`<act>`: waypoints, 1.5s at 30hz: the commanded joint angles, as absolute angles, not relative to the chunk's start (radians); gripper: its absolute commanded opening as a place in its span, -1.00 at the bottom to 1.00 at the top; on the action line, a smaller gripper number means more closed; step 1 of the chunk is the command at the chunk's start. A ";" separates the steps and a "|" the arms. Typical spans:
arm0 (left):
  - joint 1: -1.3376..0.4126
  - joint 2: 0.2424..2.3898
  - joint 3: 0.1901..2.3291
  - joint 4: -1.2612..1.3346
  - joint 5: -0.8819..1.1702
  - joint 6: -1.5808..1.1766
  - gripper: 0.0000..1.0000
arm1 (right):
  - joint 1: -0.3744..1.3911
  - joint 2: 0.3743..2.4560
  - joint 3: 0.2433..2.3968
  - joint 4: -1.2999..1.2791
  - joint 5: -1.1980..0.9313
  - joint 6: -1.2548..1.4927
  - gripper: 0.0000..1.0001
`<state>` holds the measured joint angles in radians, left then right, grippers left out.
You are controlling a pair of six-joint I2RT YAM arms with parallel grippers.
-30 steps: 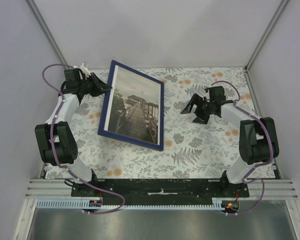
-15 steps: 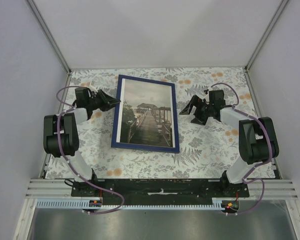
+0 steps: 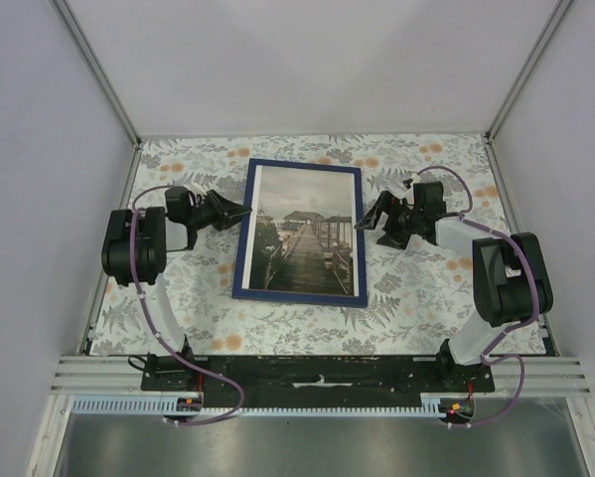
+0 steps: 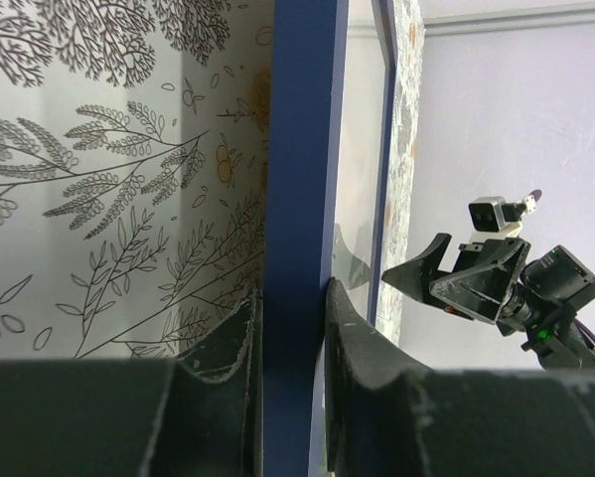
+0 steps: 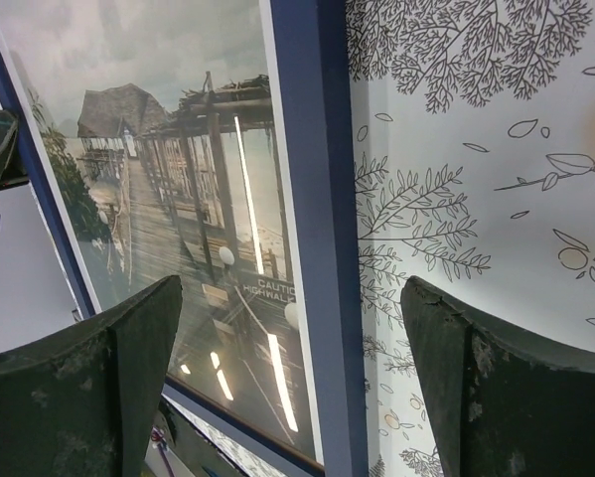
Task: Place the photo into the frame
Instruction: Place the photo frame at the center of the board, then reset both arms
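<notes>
From above, the frame (image 3: 244,238) lies blue face up in the middle of the floral tabletop (image 3: 416,288), long sides running away from the arm bases. The photo (image 3: 302,238) sits inside the frame's rim, pier and hut showing. At the frame's left side, about halfway along it, the left end effector (image 3: 239,211) reaches in level with the surface and meets the rim. At the frame's right side, the right end effector (image 3: 371,233) hangs with its jaws spread wide, one finger over the rim's edge. Whether the frame rests fully flat, this view does not tell.

Over to the left wrist camera: the frame's blue rim (image 4: 302,149) runs straight up the middle, and the left end effector (image 4: 292,328) is clamped on it, both jaws pressed against the rim. The tabletop pattern (image 4: 108,179) fills the area left of the frame. Beyond the frame's far side, the right end effector (image 4: 456,278) shows, jaws apart.

Right wrist camera now: the right end effector (image 5: 292,288) straddles the frame's right rim (image 5: 317,149), jaws wide apart and clear of it on both sides. The photo (image 5: 158,179) lies just inside that rim, with light glaring off the pier. Outside the rim is bare tabletop (image 5: 476,149).
</notes>
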<state>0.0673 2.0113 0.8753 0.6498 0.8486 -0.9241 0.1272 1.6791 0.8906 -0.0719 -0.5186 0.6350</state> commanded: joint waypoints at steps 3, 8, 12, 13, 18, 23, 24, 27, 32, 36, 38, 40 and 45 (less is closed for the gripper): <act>0.026 2.052 0.853 0.719 0.819 -0.942 -0.88 | 0.130 1.677 0.891 -0.038 -0.499 0.612 0.96; 0.023 2.059 0.836 0.718 0.804 -0.940 -0.57 | 0.130 1.683 0.890 -0.041 -0.483 0.606 0.96; 0.023 2.045 0.836 0.677 0.779 -0.907 -0.35 | 0.130 1.690 0.891 -0.037 -0.482 0.607 0.96; 0.023 2.042 0.836 0.678 0.773 -0.904 -0.26 | 0.129 1.692 0.891 -0.038 -0.482 0.606 0.96; 0.025 2.025 0.836 0.652 0.756 -0.870 0.06 | 0.130 1.695 0.890 -0.037 -0.480 0.603 0.96; 0.023 1.968 0.854 0.513 0.697 -0.772 0.22 | 0.130 1.703 0.887 -0.031 -0.480 0.603 0.96; 0.025 1.947 0.861 0.470 0.675 -0.749 0.24 | 0.130 1.701 0.885 -0.029 -0.480 0.601 0.96; 0.025 1.902 0.882 0.353 0.606 -0.674 0.27 | 0.130 1.704 0.882 -0.028 -0.480 0.598 0.96; 0.023 1.836 0.905 0.192 0.471 -0.574 0.32 | 0.130 1.704 0.881 -0.022 -0.479 0.603 0.96; 0.014 1.807 0.931 0.106 0.401 -0.519 0.34 | 0.129 1.709 0.879 -0.012 -0.482 0.607 0.96; 0.014 1.799 0.946 0.068 0.373 -0.493 0.35 | 0.129 1.709 0.876 -0.011 -0.483 0.612 0.96; -0.024 1.793 0.962 0.034 0.347 -0.477 0.35 | 0.129 1.709 0.871 -0.009 -0.483 0.612 0.96; -0.044 1.746 0.982 -0.029 0.290 -0.460 0.35 | 0.130 1.694 0.865 -0.017 -0.474 0.611 0.96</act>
